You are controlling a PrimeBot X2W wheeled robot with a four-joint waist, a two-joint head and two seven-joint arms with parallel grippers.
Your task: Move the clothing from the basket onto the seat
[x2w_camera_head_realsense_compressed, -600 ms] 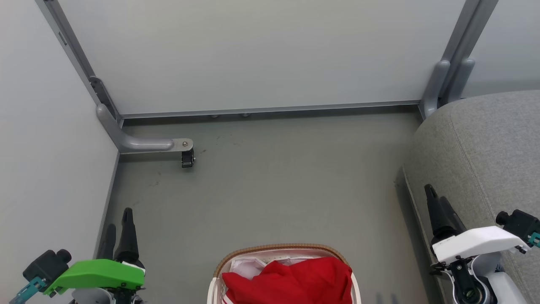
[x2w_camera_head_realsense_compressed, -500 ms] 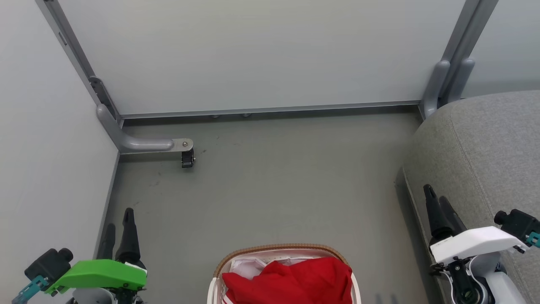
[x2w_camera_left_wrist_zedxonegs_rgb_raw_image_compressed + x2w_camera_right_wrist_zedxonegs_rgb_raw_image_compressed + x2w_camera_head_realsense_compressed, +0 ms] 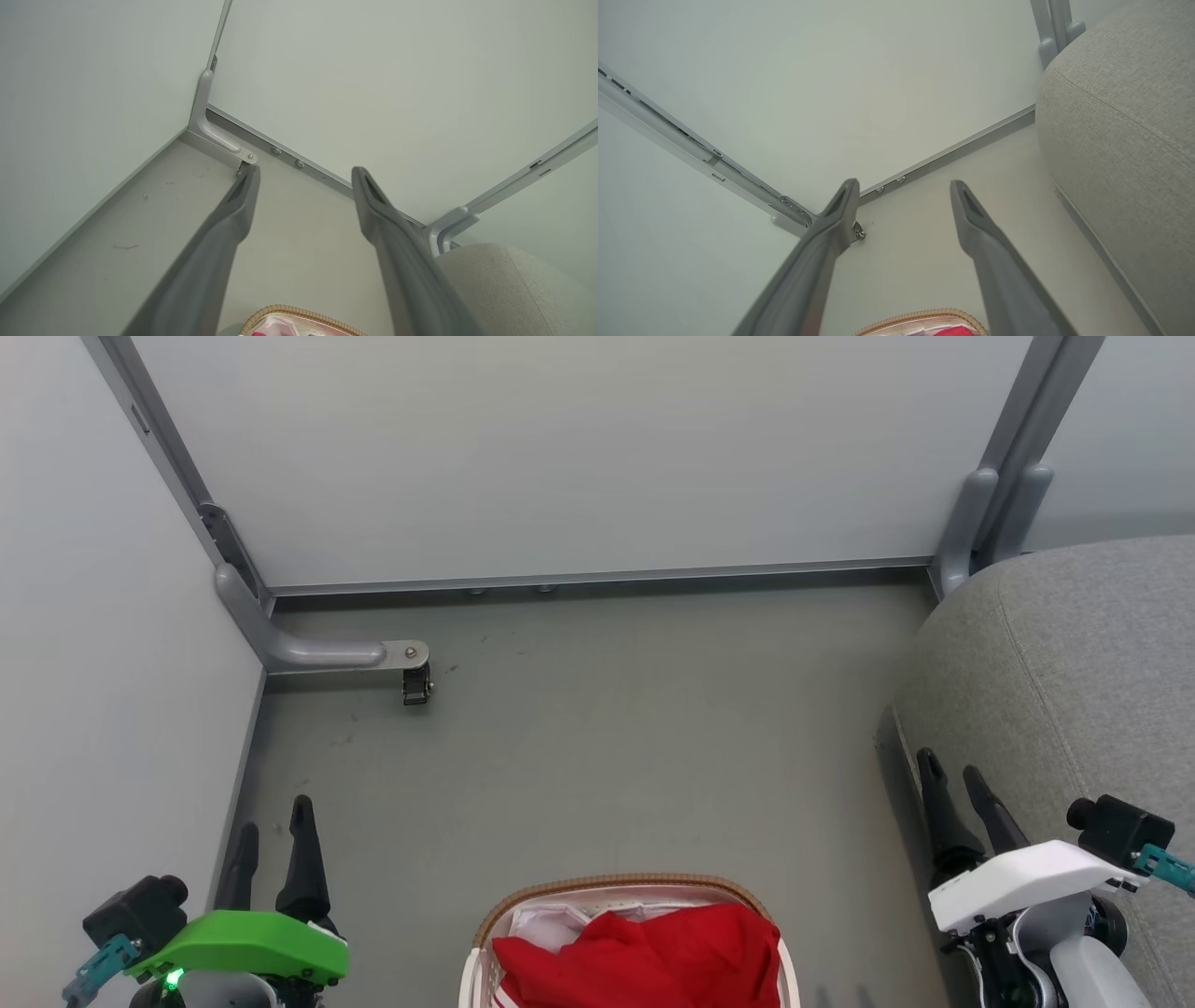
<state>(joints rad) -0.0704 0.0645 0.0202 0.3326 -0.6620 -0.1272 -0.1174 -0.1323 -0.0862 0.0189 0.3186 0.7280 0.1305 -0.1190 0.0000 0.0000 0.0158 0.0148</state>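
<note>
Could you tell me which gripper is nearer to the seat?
Right. The right gripper is beside the edge of the seat; the left gripper is beyond the basket, by the opposite wall.

Pale partition panels [image 3: 579,457] in a grey metal frame [image 3: 597,577] bound the grey floor [image 3: 597,756] along its far and left edges. From the far left corner a curved frame foot [image 3: 308,655] reaches over the floor, ending in a small black caster [image 3: 415,686]. Faint scuffs [image 3: 347,739] mark the floor near its left edge.
</note>
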